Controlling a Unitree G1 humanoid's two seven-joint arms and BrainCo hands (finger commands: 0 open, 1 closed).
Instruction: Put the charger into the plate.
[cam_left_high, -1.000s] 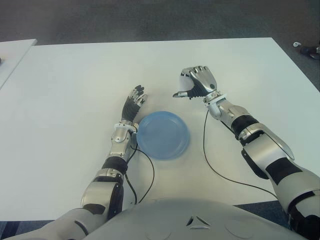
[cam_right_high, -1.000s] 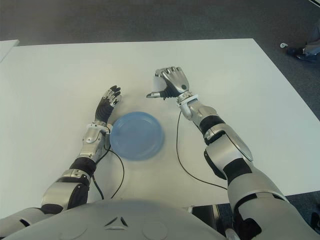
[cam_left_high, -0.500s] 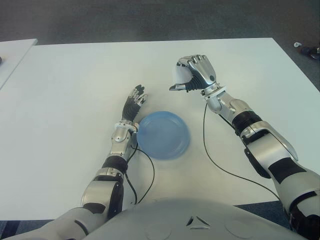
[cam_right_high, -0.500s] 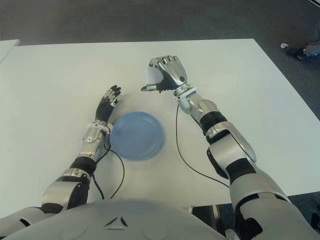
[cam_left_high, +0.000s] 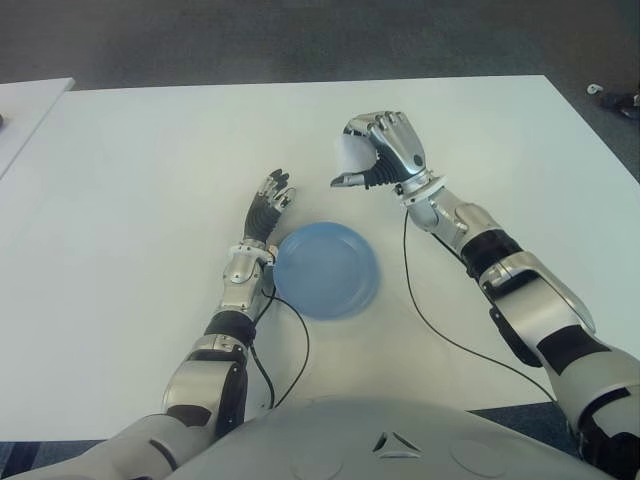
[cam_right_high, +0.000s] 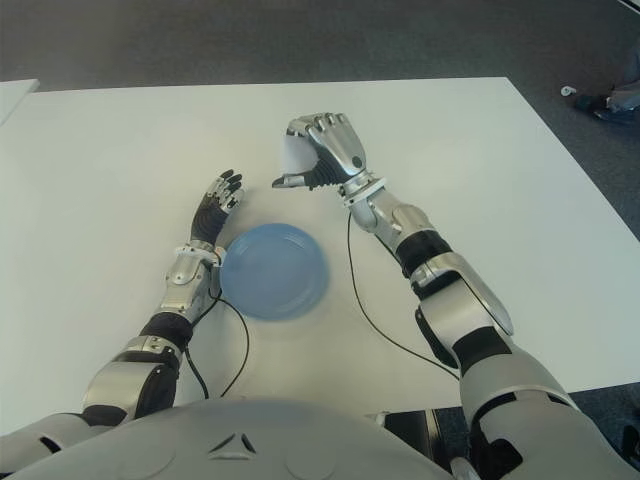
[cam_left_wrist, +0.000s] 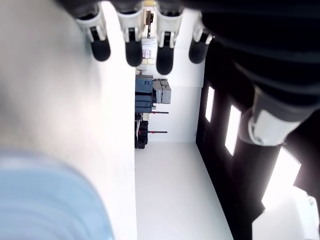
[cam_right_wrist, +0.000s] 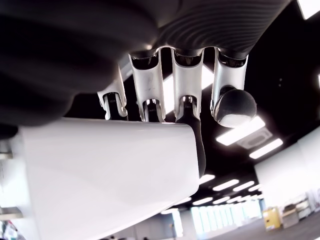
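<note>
From my eyes, my right hand (cam_left_high: 385, 152) is curled around the small white block charger (cam_left_high: 350, 157), up above the white table (cam_left_high: 140, 170). The round blue plastic plate (cam_left_high: 327, 270) lies at about six o'clock from the charger, nearer to me, so I think I must bring it back and down. My left hand (cam_left_high: 268, 205) shows just beside the plate, at its ten o'clock, fingers straight and holding nothing.

From my left wrist, my fingertips (cam_left_wrist: 133, 51) point out flat.

From my right wrist, my fingers (cam_right_wrist: 152, 90) wrap over the charger's top.
</note>
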